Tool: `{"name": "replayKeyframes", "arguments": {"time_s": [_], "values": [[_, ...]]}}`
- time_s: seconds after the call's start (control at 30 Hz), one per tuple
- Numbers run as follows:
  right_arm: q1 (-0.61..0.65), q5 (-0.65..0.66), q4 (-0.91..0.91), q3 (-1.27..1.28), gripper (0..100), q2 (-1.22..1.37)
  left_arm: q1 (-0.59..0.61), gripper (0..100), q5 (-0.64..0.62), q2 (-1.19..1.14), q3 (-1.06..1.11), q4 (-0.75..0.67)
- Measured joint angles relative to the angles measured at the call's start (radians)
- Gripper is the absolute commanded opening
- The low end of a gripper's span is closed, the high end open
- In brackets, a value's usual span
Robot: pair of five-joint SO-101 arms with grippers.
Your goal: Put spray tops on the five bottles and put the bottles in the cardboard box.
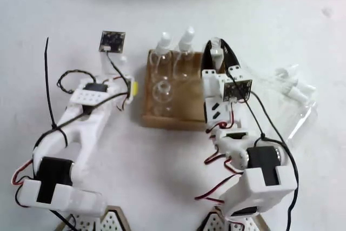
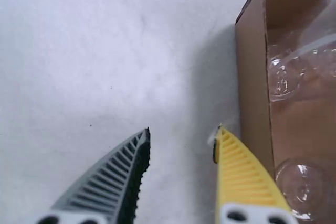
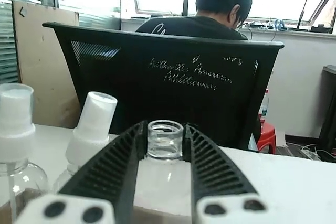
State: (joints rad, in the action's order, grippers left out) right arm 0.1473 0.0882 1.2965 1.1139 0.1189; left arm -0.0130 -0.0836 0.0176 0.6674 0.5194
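You had no text you could read in any of these views. The nearest thing was a pale, script-like scrawl across the mesh back of the black chair (image 3: 189, 72), and its letters were too faint and broken for you to make out.
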Motion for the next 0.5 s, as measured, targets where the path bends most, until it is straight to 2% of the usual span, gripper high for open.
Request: {"name": "replayKeyframes", "arguments": {"time_s": [0.5], "values": [[0.002,0.000,0.000,-0.011,1.6,0.031,0.000,19,0.000,0.000,0.000,0.000]]}}
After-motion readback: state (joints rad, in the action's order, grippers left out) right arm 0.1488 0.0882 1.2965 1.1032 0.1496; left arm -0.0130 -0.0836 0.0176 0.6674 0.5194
